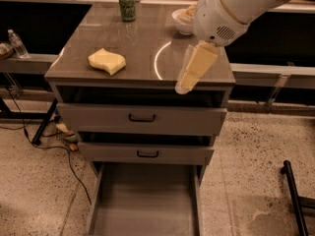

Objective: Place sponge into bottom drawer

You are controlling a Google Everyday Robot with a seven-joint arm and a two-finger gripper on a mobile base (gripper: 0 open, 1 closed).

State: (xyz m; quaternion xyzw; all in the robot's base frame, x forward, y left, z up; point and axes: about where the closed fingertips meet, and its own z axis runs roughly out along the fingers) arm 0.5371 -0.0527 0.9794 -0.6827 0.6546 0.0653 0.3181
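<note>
- My gripper (184,85) hangs at the cabinet top's (147,33) front edge; wide or narrow, I can't tell.
- The sponge (107,61) sits well apart sideways, lying lengthwise along that edge.

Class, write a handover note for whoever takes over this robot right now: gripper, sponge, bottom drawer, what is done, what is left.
The robot's pale yellow gripper hangs over the right front edge of the grey cabinet top, apart from the pale yellow wavy-edged foam sponge.
The sponge lies on the left front part of the cabinet top.
The deep grey bottom drawer is pulled open; the sponge is not in it.
Done: drawer open.
Left: reach the sponge, grasp it, lower it into the bottom drawer, release.
</note>
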